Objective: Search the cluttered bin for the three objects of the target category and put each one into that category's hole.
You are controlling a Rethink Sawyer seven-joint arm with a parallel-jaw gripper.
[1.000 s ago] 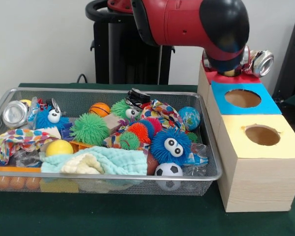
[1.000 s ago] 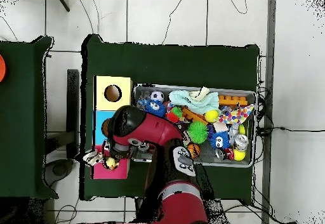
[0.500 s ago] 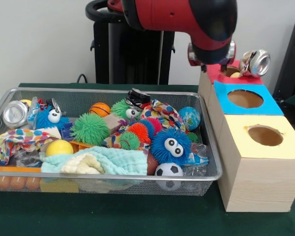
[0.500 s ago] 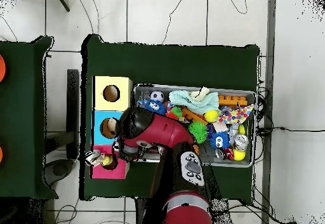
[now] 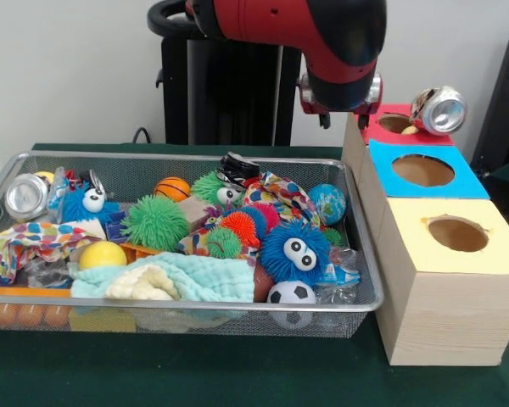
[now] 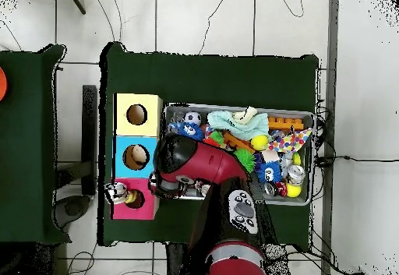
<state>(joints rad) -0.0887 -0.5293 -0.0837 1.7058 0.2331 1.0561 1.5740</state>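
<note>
A crushed silver can lies tilted on the far right edge of the red box, beside its hole. In the overhead view the same can rests on the red box. A small yellow thing shows inside the red hole. Another silver can lies at the left end of the wire bin. My gripper hangs under the red and black arm, just left of the red box and above the bin's right end; it holds nothing that I can see.
A blue box and a yellow box, each with a round hole, line up beside the bin. The bin holds spiky balls, a blue googly-eyed toy, a soccer ball, cloths and a yellow ball.
The arm has swung away from above the red box toward the bin. The crushed can stays on the red box's edge, apart from the gripper.
</note>
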